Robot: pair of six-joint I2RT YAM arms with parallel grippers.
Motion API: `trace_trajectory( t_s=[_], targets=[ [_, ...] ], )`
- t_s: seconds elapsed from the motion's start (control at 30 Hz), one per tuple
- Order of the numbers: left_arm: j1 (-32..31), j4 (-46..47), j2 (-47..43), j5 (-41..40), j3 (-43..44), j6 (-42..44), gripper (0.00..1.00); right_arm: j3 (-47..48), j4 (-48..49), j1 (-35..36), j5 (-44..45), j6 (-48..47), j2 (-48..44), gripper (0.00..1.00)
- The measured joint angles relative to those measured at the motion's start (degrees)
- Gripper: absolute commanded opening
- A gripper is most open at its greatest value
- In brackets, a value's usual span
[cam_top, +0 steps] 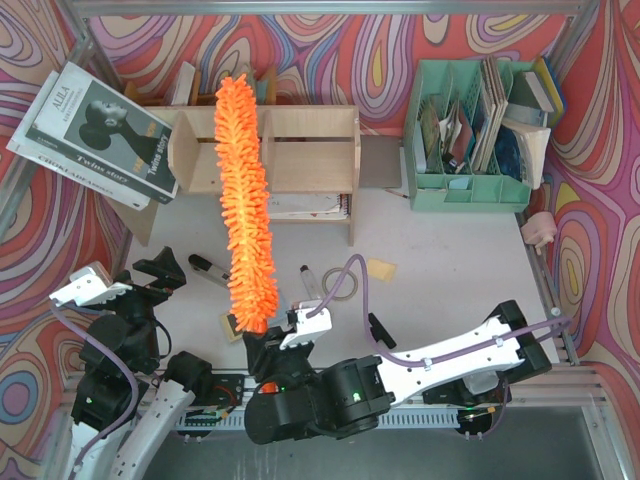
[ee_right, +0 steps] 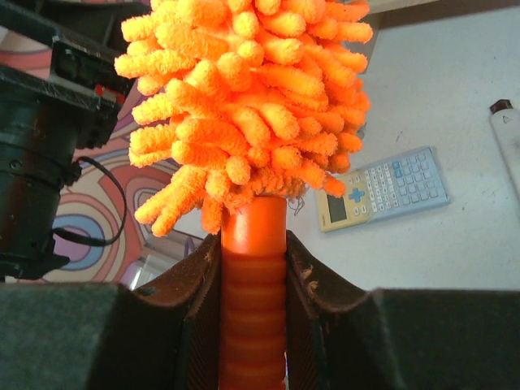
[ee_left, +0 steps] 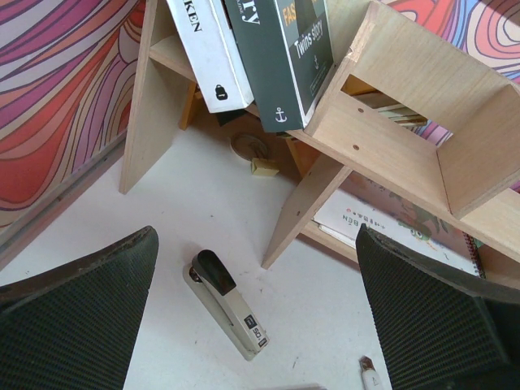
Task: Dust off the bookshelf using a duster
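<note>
Stapler (ee_left: 227, 305) and calculator (ee_right: 382, 187) near the duster (cam_top: 245, 200), books (cam_top: 95, 125) against the bookshelf (cam_top: 310, 150).

Swirly multicoloured walls (cam_top: 330, 50); white tabletop (cam_top: 450, 270); aluminium frame (cam_top: 300, 6).

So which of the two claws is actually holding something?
The right claw, shut on the orange handle of the duster. The left claw is open and empty, with a stapler lying untouched beyond its fingers.
</note>
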Motion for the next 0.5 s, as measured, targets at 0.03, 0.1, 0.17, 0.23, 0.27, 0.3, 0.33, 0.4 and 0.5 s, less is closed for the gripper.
trace_trajectory(
  t_s=[0.03,0.1,0.17,0.23,0.27,0.3,0.33,0.4,0.5],
  targets=[
    [0.0,0.0,0.0,0.0,0.0,0.0,0.98,-0.04,-0.02,-0.02,0.28,0.07,-0.31,0.0],
    [0.0,0.0,0.0,0.0,0.0,0.0,0.98,-0.35,-0.15,-0.13,0.7,0.44,-1.29,0.0],
    [0.0,0.0,0.0,0.0,0.0,0.0,0.98,-0.61,-0.63,-0.17,0.98,1.05,-2.21,0.0],
    [0.0,0.0,0.0,0.0,0.0,0.0,0.98,-0.7,-1.38,-0.17,1.11,1.7,-2.78,0.0],
    [0.0,0.0,0.0,0.0,0.0,0.0,0.98,-0.76,-2.16,-0.17,1.11,2.56,-2.97,0.0],
    [0.0,0.0,0.0,0.0,0.0,0.0,0.98,-0.9,-3.04,-0.17,1.11,3.52,-3.08,0.0],
    [0.0,0.0,0.0,0.0,0.0,0.0,0.98,-1.36,-4.11,-0.17,1.07,4.7,-3.26,0.0],
    [0.0,0.0,0.0,0.0,0.0,0.0,0.98,-2.89,-5.77,-0.35,0.72,6.56,-3.74,0.0],
    [0.0,0.02,0.02,0.02,0.0,0.0,0.98,-6.01,-7.5,-1.27,-1.31,9.14,-4.87,0.0]
  ],
)
